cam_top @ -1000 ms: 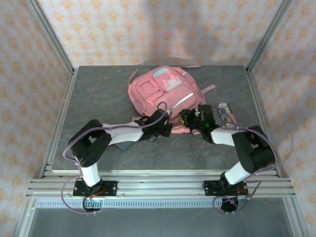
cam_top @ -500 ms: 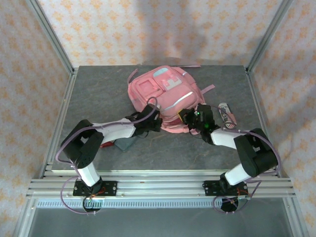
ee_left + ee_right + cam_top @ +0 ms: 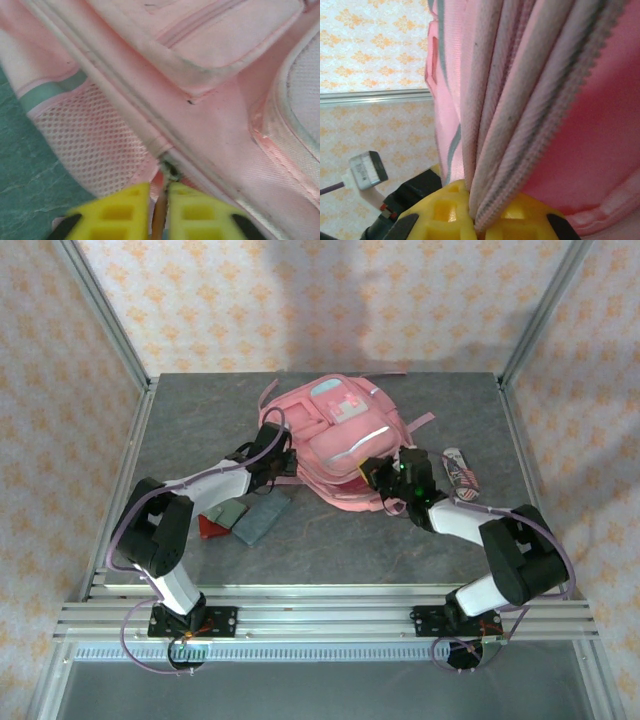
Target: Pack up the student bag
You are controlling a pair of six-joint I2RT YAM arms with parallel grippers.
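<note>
The student bag (image 3: 335, 435), pink with teal and white patches, lies in the middle of the table. My left gripper (image 3: 272, 448) is at its left side. In the left wrist view its yellow fingers (image 3: 117, 212) are shut on the zip pull (image 3: 169, 171), whose thin brown tab runs between them, next to the mesh side pocket (image 3: 90, 142). My right gripper (image 3: 385, 476) is at the bag's near right corner. There its fingers (image 3: 517, 217) are shut on the folded grey zip edge (image 3: 520, 125) of the bag, held up off the table.
A red flat item (image 3: 208, 529) and two grey-green flat items (image 3: 258, 521) lie on the table left of the bag, under the left arm. A patterned tube (image 3: 460, 471) lies to the right of the bag. Frame posts stand at both table sides.
My left gripper has travelled from the bag's near edge round to its left side, along the zip. The bag has shifted slightly. The flat items beneath the left arm have come into view.
</note>
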